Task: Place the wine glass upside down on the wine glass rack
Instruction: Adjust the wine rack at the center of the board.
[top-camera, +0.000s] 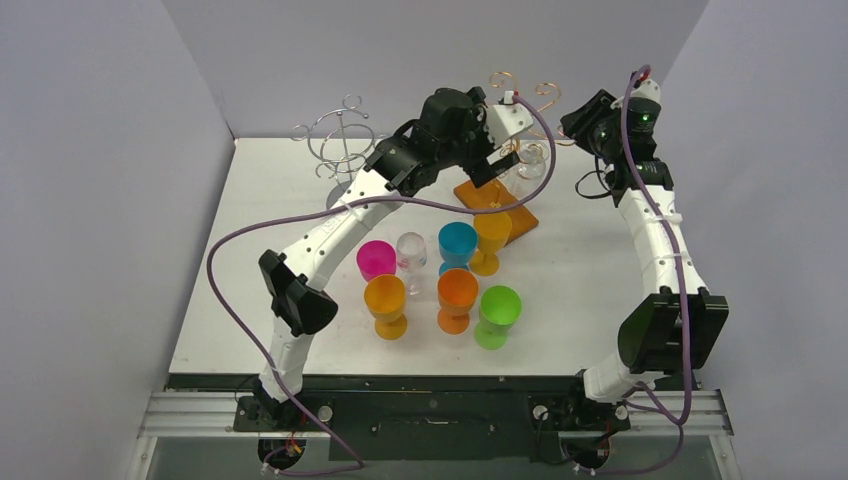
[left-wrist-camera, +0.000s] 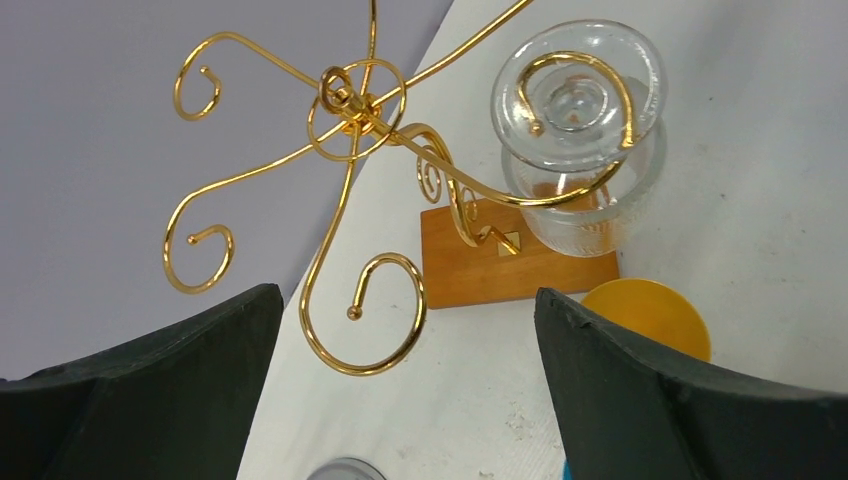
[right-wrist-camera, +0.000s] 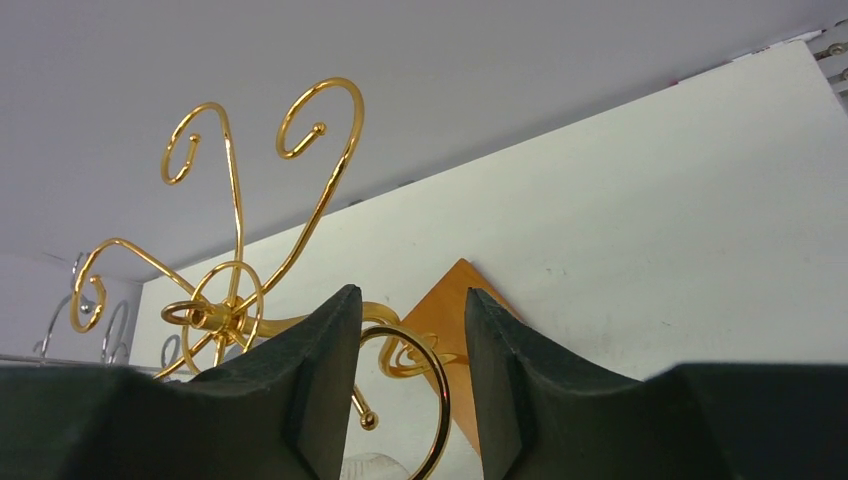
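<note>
Looks like the release step, with the wine glass (left-wrist-camera: 580, 140) hung bowl-down on the gold rack (left-wrist-camera: 350, 95) near the worktop's (top-camera: 600, 280) far edge, left gripper (left-wrist-camera: 408, 300) spread wide and empty, right gripper (right-wrist-camera: 412, 300) half apart and grasping nothing; next, probably close both grippers at the rack.

wine glass (left-wrist-camera: 578, 150): clear, upside down, foot caught in a gold curl | rack (left-wrist-camera: 520, 275): gold wire scrolls, wooden base, upright
</note>
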